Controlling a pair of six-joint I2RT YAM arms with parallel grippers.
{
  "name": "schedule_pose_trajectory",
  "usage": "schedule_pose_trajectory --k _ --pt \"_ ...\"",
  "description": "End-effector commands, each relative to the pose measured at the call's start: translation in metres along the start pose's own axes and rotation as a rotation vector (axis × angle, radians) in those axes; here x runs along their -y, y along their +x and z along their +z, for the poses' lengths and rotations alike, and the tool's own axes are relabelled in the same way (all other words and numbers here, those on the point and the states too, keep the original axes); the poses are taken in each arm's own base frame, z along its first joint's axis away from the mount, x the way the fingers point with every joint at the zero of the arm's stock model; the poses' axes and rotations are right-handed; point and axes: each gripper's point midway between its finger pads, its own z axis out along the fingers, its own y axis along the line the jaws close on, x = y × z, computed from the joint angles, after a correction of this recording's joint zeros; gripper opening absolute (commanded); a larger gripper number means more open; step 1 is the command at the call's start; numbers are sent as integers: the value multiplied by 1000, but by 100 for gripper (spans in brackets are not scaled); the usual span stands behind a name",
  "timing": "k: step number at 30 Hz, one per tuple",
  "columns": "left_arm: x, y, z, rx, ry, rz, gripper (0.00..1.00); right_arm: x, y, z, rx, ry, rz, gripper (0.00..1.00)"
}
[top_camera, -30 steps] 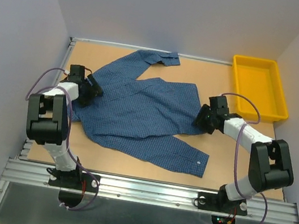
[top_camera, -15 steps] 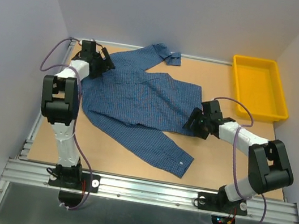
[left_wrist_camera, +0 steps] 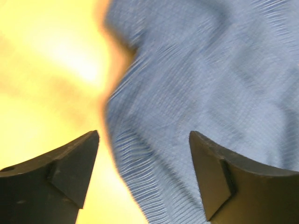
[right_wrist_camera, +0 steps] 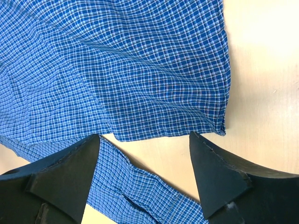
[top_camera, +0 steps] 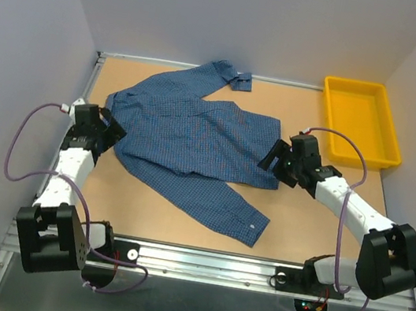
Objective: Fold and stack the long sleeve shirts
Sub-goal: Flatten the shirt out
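One long sleeve shirt [top_camera: 194,141] of blue check cloth lies spread flat on the table. One sleeve runs to the back edge [top_camera: 233,76], the other toward the front [top_camera: 248,224]. My left gripper [top_camera: 109,133] hovers open at the shirt's left edge. In the left wrist view the blurred cloth [left_wrist_camera: 210,70] lies below my left gripper [left_wrist_camera: 144,135], with nothing pinched. My right gripper [top_camera: 274,157] stands open over the hem corner at the right. In the right wrist view, hem [right_wrist_camera: 140,70] and front sleeve [right_wrist_camera: 140,191] lie loose under my right gripper [right_wrist_camera: 144,136].
A yellow bin [top_camera: 361,121] sits at the back right of the wooden table [top_camera: 317,222]. Grey walls close in the left, back and right sides. A metal rail [top_camera: 205,265] runs along the near edge.
The shirt slid toward the back left, then stayed put. My left arm swung to the back left corner and came back to the shirt's left edge. My right gripper opened wider.
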Motion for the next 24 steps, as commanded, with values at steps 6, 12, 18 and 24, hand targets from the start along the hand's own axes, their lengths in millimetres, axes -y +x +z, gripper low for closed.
schedule_pose_trajectory --k 6,12,18,24 --pt "-38 52 23 -138 -83 -58 79 7 8 1 -13 16 -3 78" --pt "-45 66 34 -179 -99 -42 74 14 10 6 3 43 21 75" --pt "-48 78 37 -220 -90 -26 65 34 17 14 14 115 59 75" --pt "-48 78 36 -221 -85 -9 48 56 27 24 22 196 91 73"
